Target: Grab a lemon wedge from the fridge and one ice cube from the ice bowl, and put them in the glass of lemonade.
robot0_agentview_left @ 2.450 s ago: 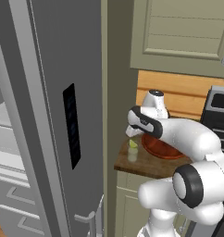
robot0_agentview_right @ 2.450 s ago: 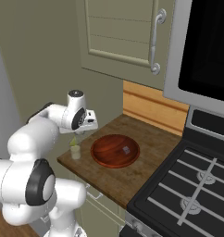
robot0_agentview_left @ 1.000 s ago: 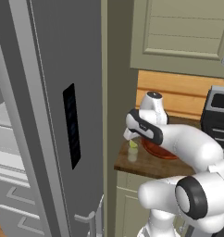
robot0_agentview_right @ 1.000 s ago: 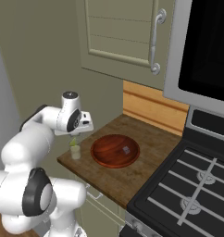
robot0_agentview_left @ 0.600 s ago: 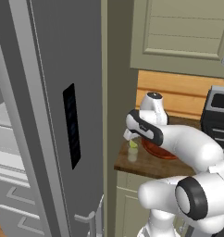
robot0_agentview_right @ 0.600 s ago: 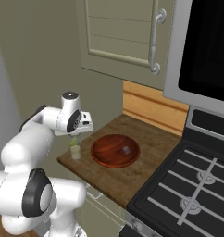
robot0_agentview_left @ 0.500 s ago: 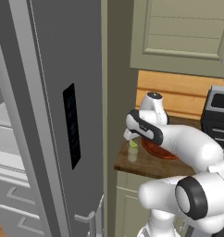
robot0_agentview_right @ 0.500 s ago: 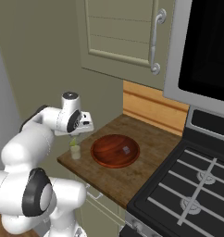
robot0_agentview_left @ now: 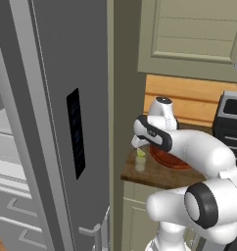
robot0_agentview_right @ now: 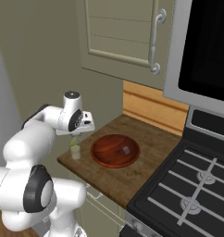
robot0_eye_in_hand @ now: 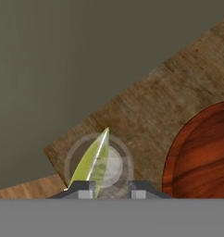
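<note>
— Where's the lemon wedge (robot0_eye_in_hand: 93, 165) right now?

— Let go by the open claw, resting in the top of the glass of lemonade (robot0_eye_in_hand: 99, 164). From the hand view its pointed tip sticks out past the two dark fingertips, over the round rim of the tumbler.

— How do you reckon it handles?

— Light as anything, I'd say, and thin: a translucent yellow-green sliver with sharp ends. Probably a bit slick and soft, so a narrow grip near its thick end would be sensible; squeeze harder and I'd guess it slips or crushes.

— And the glass?

— Small, clear, short, with pale contents; it stands near the corner of the counter (robot0_agentview_right: 132, 178), just beside the ice bowl (robot0_agentview_right: 115, 151) but not touching it. I'd call it tippy if bumped, being so small.

— The bowl?

— Wide, shallow, glossy reddish-brown with a wood-like swirl. There's one small pale ice cube (robot0_agentview_right: 126, 149) in it, hard and likely slippery, best taken across its flat sides.

— Around that?

— Rough brown wood-grain counter, the grey metal fridge (robot0_agentview_left: 57, 122) with its dark panel to the left, its door swung open, beige cabinets above, a black stove (robot0_agentview_right: 192, 190) to the right
</note>
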